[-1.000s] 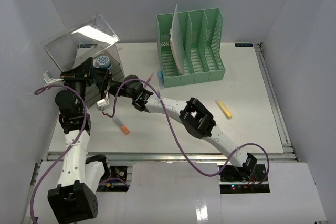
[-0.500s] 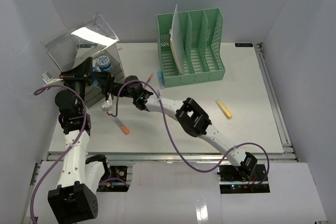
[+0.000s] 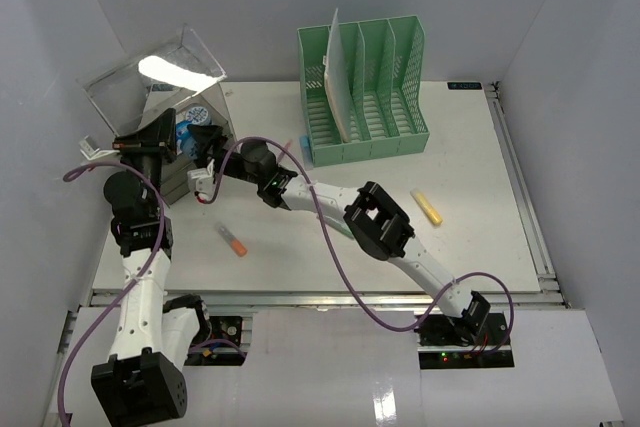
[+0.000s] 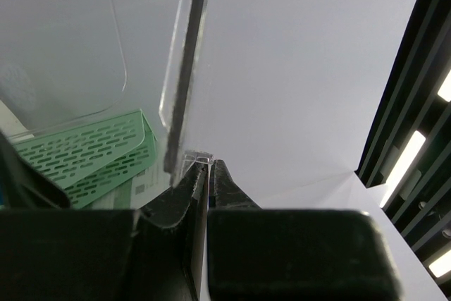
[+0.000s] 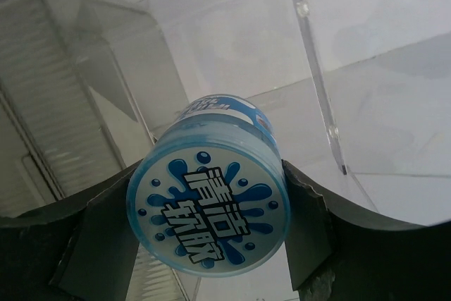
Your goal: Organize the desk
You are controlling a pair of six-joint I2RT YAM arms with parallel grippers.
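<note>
Since a second ago, the right arm has drawn back a little to the right and lowered its gripper [image 5: 208,195]. The left arm has barely shifted.

The right claw is clamped on a round blue jar [image 5: 209,185], one dark finger [image 5: 106,244] against each side of it. The jar's blue and white printed end faces the wrist camera. Clear panels of the box show behind and around it, though whether the jar is already inside the walls cannot be told.

The left gripper [image 4: 206,168] is closed. Its two dark jaws pinch a thin clear tab at the edge of the box's lid [image 3: 160,67], which stands tilted upward above the box.

The desk is the white tabletop in front of both arm bases, enclosed by pale grey walls, with a silver rail [image 3: 320,297] along its front edge. The clear box stands in its far left corner. A green file rack [image 3: 365,97] stands upright at the middle of the far edge, with a pale sheet [image 3: 338,77] in one of its left slots. A yellow marker [image 3: 430,207] lies toward the right side, well apart from the rack. An orange-tipped pen [image 3: 232,239] lies near the front left, below the right claw.
</note>
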